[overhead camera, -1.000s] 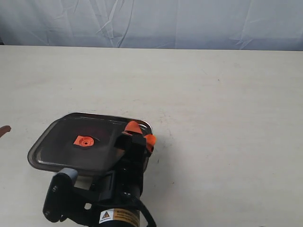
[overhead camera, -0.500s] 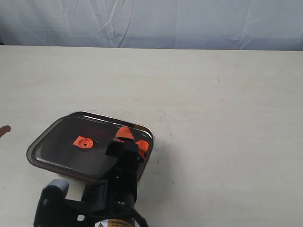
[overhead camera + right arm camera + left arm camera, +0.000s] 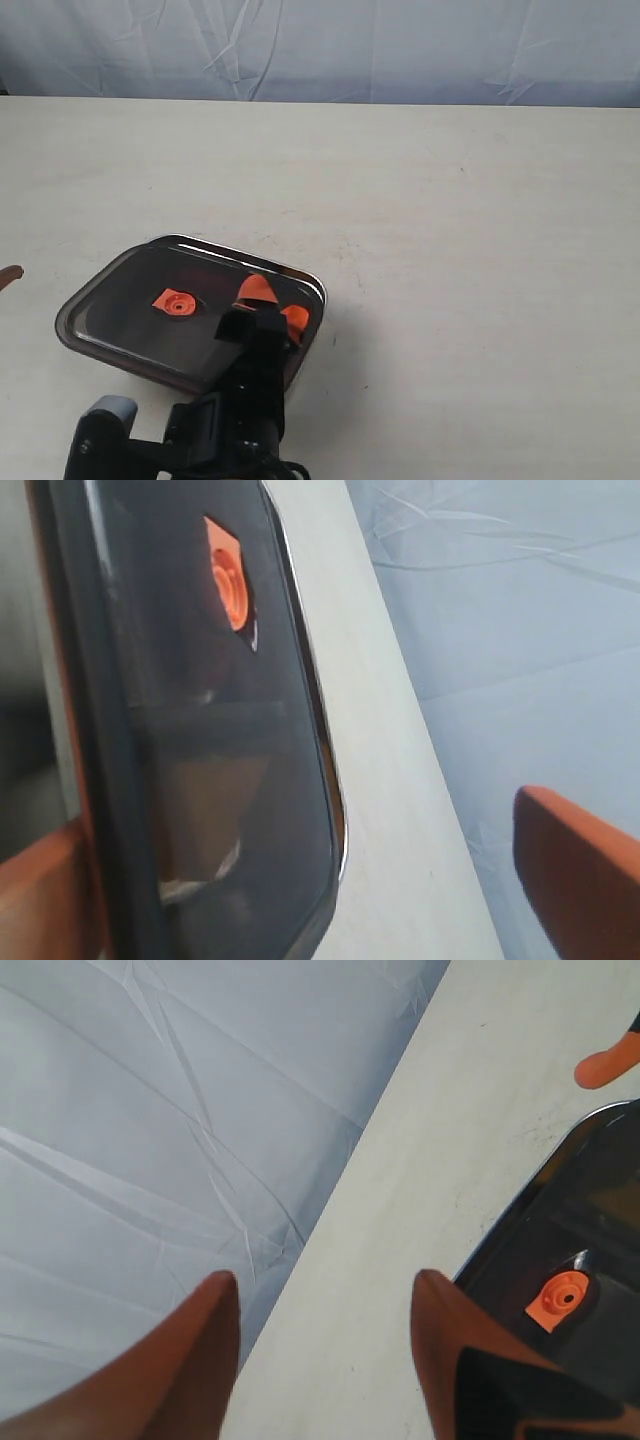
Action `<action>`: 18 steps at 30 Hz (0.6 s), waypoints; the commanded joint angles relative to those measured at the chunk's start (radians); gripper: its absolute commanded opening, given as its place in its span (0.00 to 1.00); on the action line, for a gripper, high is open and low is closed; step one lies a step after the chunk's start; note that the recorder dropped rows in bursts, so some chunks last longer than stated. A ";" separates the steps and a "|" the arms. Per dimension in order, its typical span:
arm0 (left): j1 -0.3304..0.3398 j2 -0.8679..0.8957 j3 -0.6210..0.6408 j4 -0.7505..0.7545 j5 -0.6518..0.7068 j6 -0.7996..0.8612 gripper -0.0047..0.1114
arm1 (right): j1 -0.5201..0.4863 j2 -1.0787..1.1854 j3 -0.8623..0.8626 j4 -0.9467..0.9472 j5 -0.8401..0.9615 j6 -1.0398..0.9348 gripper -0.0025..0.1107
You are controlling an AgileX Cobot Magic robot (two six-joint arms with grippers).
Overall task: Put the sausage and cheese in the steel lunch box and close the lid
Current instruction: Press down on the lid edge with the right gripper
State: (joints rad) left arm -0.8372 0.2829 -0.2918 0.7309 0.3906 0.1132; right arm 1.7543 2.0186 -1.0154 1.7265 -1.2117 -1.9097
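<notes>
The steel lunch box (image 3: 300, 272) sits near the table's front left, with the dark lid (image 3: 130, 320) lying on it and the orange valve (image 3: 177, 302) facing up. The sausage and cheese are hidden. My right gripper (image 3: 276, 305) reaches across and hovers open over the lid's right end. In the right wrist view the lid (image 3: 180, 680) and steel rim (image 3: 335, 810) lie between the spread fingers (image 3: 580, 870). My left gripper (image 3: 325, 1278) is open and empty to the left of the box. Only one of its fingertips (image 3: 10, 273) shows at the exterior view's left edge.
The pale table (image 3: 450, 250) stretches bare behind and to the right of the box. A wrinkled grey backdrop (image 3: 320, 50) hangs along its far edge. The right arm's black body (image 3: 230, 430) fills the near edge in front of the box.
My right gripper has drawn back over the lid toward the near table edge, jaws still open. The lid has turned slightly clockwise, and the left gripper has hardly moved.
</notes>
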 commanded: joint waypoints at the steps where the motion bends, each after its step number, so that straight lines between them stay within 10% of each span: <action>1: -0.003 -0.009 -0.002 -0.009 -0.008 -0.008 0.47 | 0.045 0.001 -0.001 0.018 0.065 0.006 0.89; 18: -0.003 -0.009 -0.002 -0.009 -0.006 -0.008 0.47 | 0.068 -0.034 -0.001 0.018 0.115 0.006 0.89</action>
State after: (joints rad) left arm -0.8372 0.2829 -0.2918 0.7309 0.3906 0.1132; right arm 1.7814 2.0083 -1.0154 1.7078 -1.1646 -1.9092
